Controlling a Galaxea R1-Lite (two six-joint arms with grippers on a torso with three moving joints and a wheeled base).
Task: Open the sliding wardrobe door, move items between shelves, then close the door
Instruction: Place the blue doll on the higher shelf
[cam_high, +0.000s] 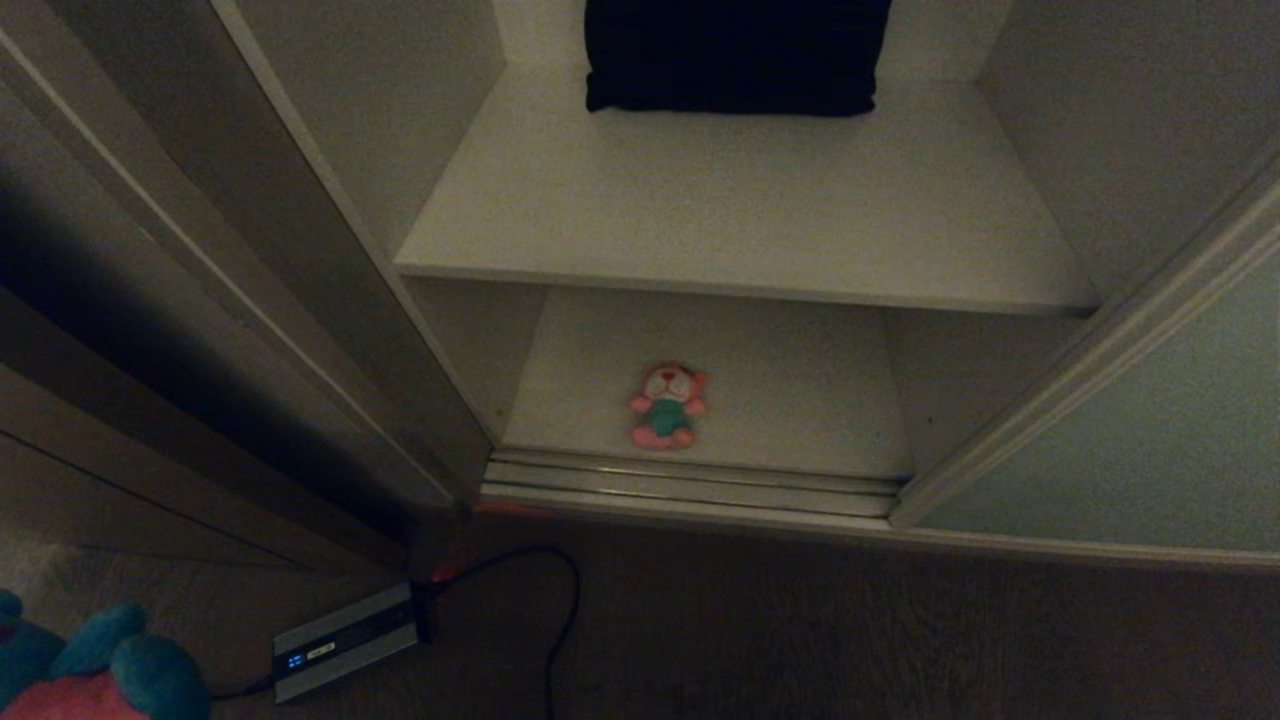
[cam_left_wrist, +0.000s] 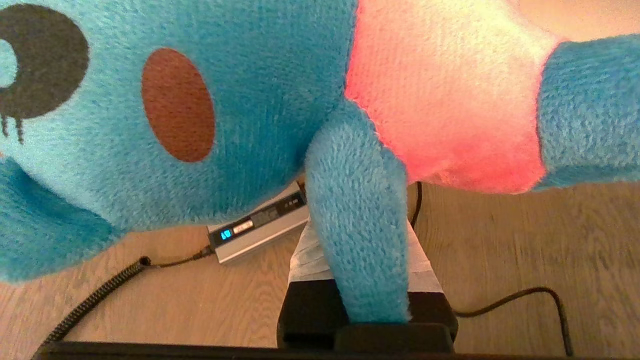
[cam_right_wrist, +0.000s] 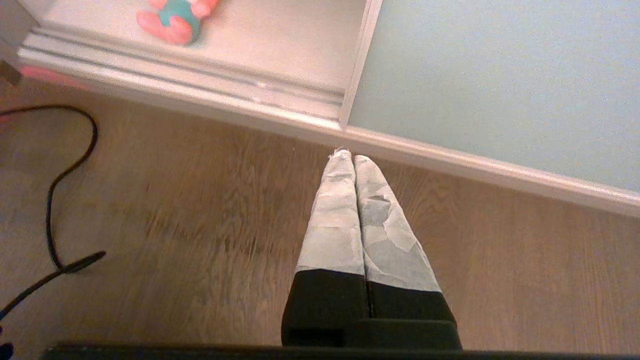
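My left gripper (cam_left_wrist: 367, 280) hangs low at my left side, its fingers pinched on one arm of the blue toy (cam_left_wrist: 240, 110), which dangles over the wood floor (cam_left_wrist: 500, 250) above a small silver box (cam_left_wrist: 260, 227) and its cables. My right gripper (cam_right_wrist: 352, 160) holds nothing; its taped fingers are pressed together, pointing at the floor just in front of the track (cam_high: 690, 485).

The door (cam_high: 1150, 440) is slid off to the right, so the wardrobe stands open. The pink toy (cam_high: 668, 405) lies on its back on the bottom shelf (cam_high: 800, 400), near the front edge. The upper shelf (cam_high: 750, 200) is bare at the front, with a dark cloth (cam_high: 735, 55) at the far end.

I judge the blue toy's placing to be the step in hand. The risks:

- I grip only a soft limb, so the body can swing and slip out on the way.
- A drop here would land on the box or tangle in the black cable (cam_high: 560, 610).
- Reaching in, the dangling body may catch the shelf lip or the frame on the left.
- Set low, it could knock the pink toy toward the track, where it would jam the door when closing.
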